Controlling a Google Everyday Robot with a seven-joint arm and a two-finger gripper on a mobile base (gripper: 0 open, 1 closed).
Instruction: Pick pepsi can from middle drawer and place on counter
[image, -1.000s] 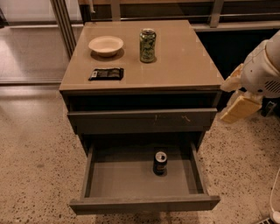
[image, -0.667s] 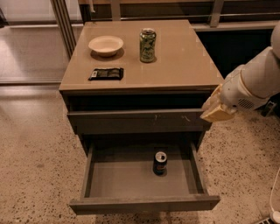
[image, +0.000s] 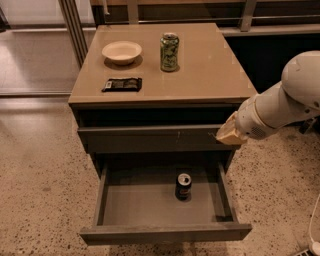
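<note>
The pepsi can (image: 183, 186) stands upright on the grey floor of the open middle drawer (image: 145, 200), right of centre. The tan counter (image: 210, 70) tops the cabinet. My gripper (image: 227, 134) comes in from the right on a white arm and sits at the right end of the closed drawer front above the open drawer, well above and to the right of the can. It holds nothing that I can see.
On the counter stand a green patterned can (image: 169, 51), a pale bowl (image: 121, 51) and a flat black packet (image: 122, 84). The closed upper drawer front (image: 150, 139) overhangs the back of the open drawer. Speckled floor surrounds the cabinet.
My arm has swung left and down from beside the cabinet, bringing the gripper to the right end of the closed drawer front. The can has not moved.
</note>
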